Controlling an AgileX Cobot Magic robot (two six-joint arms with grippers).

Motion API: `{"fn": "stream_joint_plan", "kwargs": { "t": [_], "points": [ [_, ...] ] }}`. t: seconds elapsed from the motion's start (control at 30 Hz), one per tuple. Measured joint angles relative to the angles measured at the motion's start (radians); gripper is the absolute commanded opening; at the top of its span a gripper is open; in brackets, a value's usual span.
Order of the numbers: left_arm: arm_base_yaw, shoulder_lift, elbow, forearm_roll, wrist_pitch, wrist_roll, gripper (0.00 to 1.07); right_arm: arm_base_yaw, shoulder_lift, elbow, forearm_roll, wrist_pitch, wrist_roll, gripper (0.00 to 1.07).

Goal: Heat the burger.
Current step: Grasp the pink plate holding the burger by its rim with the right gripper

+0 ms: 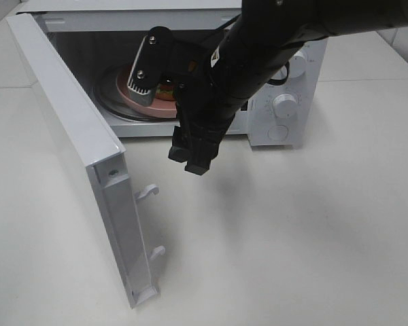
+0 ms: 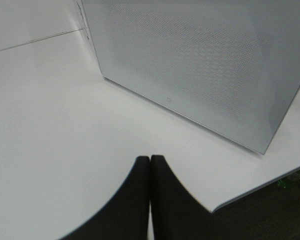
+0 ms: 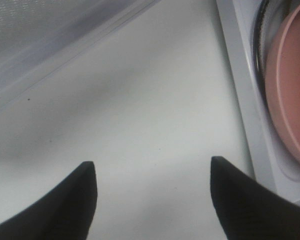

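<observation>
From the high camera, my right arm reaches in from the upper right and hangs in front of the open microwave (image 1: 285,102), with my right gripper (image 1: 194,159) pointing down over the table (image 1: 313,231) just outside the oven's mouth. The burger (image 1: 167,89) sits inside the cavity on the pink plate (image 1: 139,102), mostly hidden behind my wrist; only a sliver of bun and filling shows. It lies behind and above my gripper, apart from it. The microwave door (image 1: 75,136) stands swung wide open to the left. In my left wrist view, my left gripper (image 2: 150,165) has its two fingers pressed together with nothing between them, hovering over the bare table (image 2: 50,130) beside a perforated white panel (image 2: 200,65); the burger is not visible here. In my right wrist view, my right gripper (image 3: 152,175) is spread wide and holds nothing, with table surface (image 3: 150,110) showing between the tips. The pink plate's rim (image 3: 290,95) shows inside the microwave's front edge (image 3: 245,110), beside one fingertip (image 3: 235,190).
</observation>
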Motion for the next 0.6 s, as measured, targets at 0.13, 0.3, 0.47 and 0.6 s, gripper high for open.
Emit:
{"fn": "stream_joint_plan", "kwargs": {
  "t": [0.13,0.3,0.47,0.6],
  "points": [
    [0.0,0.0,0.0,0.0,0.0,0.0,0.0,0.006,0.03,-0.041,-0.049,-0.008,0.001,0.63],
    [0.0,0.0,0.0,0.0,0.0,0.0,0.0,0.025,0.073,-0.1,-0.146,-0.016,0.002,0.63],
    [0.0,0.0,0.0,0.0,0.0,0.0,0.0,0.039,0.115,-0.156,-0.233,-0.019,0.002,0.63],
    [0.0,0.0,0.0,0.0,0.0,0.0,0.0,0.044,0.162,-0.213,-0.283,-0.021,0.002,0.63]
  ]
}}
